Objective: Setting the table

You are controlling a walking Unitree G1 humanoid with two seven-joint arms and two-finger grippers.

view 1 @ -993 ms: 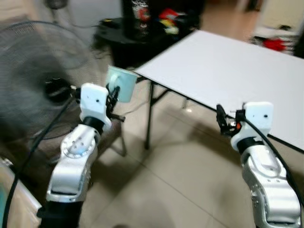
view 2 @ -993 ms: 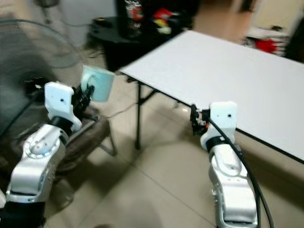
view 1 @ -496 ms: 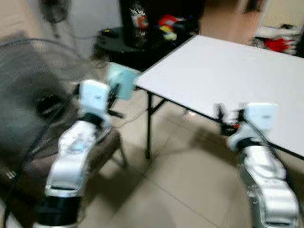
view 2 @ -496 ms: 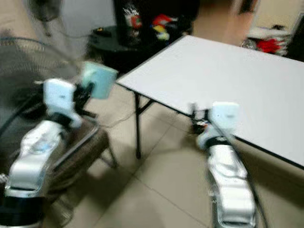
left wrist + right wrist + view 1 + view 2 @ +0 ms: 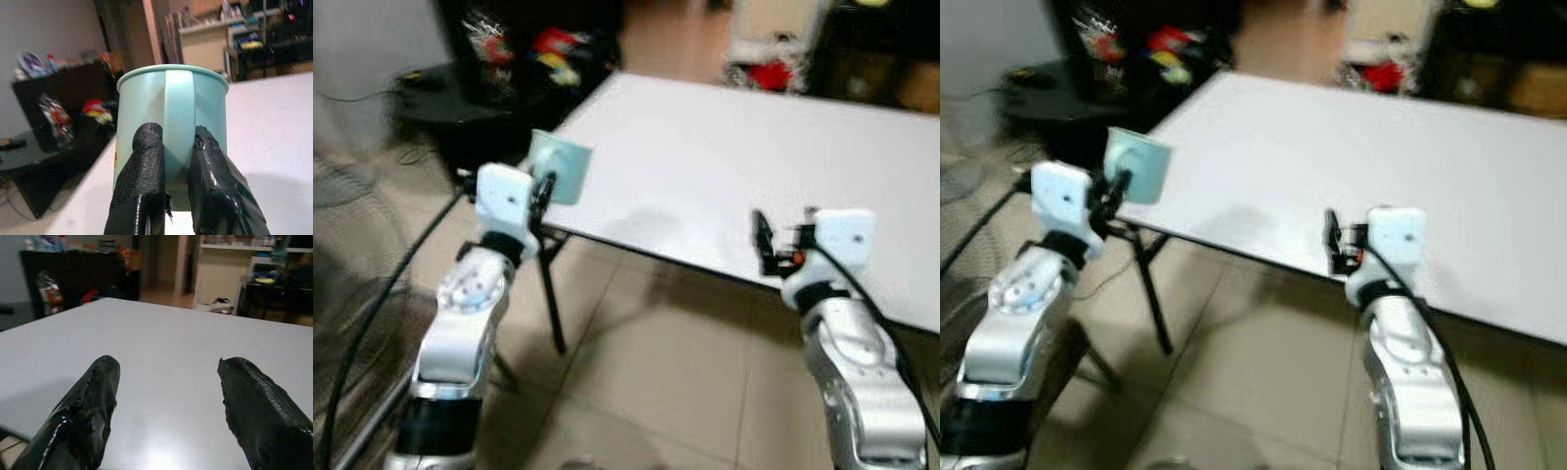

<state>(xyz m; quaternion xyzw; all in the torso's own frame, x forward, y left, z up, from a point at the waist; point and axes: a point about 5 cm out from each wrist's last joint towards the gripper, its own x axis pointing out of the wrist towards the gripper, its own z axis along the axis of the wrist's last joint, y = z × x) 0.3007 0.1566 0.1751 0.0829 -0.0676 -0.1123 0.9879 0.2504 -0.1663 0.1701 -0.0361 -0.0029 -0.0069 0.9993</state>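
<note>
Left gripper (image 5: 168, 181): fingers closed around the handle of a pale green mug (image 5: 172, 127), held upright at the near left corner of the white surface (image 5: 734, 166). Right gripper (image 5: 166, 411): fingers spread wide, nothing between them, hovering over the surface's near edge. Beyond the mug: dark cabinet (image 5: 58, 107) with colourful clutter. Surface's black folding leg (image 5: 551, 304) below the left fingers.
</note>
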